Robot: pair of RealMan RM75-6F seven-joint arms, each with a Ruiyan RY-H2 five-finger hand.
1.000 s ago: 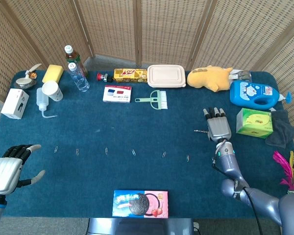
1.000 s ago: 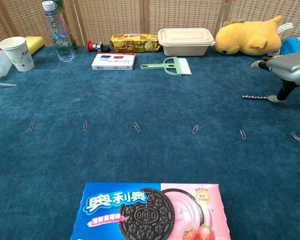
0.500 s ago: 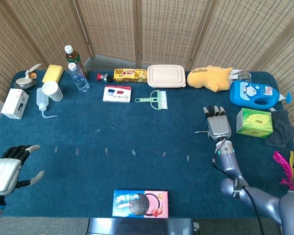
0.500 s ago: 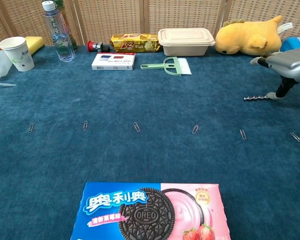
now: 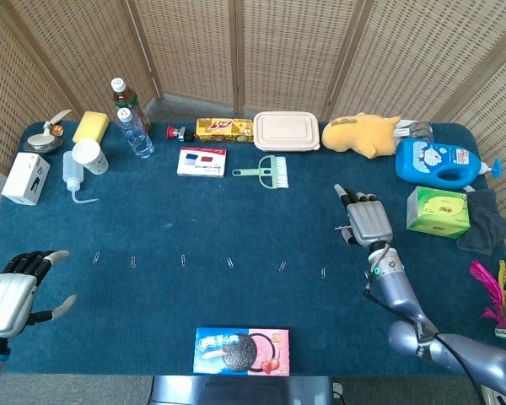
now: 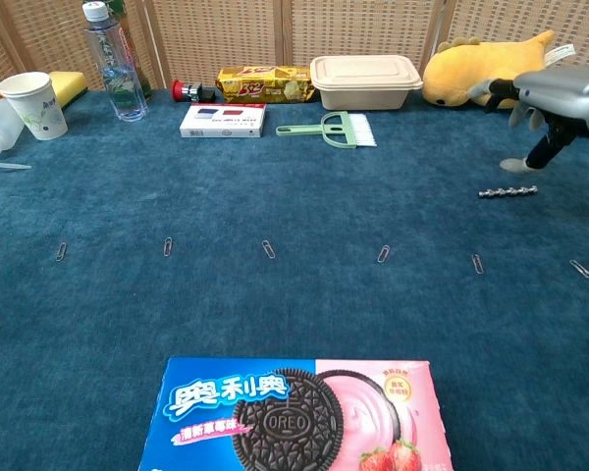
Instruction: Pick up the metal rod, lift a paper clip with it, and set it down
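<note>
The thin metal rod [image 6: 508, 191] lies flat on the blue tablecloth [image 6: 275, 304] at the right, with nothing holding it. My right hand [image 6: 555, 98] hovers just above it, fingers apart and holding nothing, and its thumb tip hangs a little over the rod's right end. In the head view the same right hand [image 5: 367, 221] covers most of the rod. Several paper clips lie in a row across the cloth, the nearest [image 6: 477, 263] in front of the rod and another [image 6: 384, 253] to its left. My left hand [image 5: 8, 299] stays open at the table's front left corner.
An Oreo box [image 6: 294, 417] lies at the front edge. A green brush [image 6: 334, 128], a red-blue card box [image 6: 223, 120] and a beige lunch box [image 6: 363, 80] sit further back. A green tissue box [image 5: 438, 211], a blue detergent bottle [image 5: 434, 162] and a yellow plush [image 5: 363, 135] crowd the right side.
My right hand has risen off the rod and shifted slightly left; its thumb no longer touches the rod, which stays on the cloth. The left hand has not moved.
</note>
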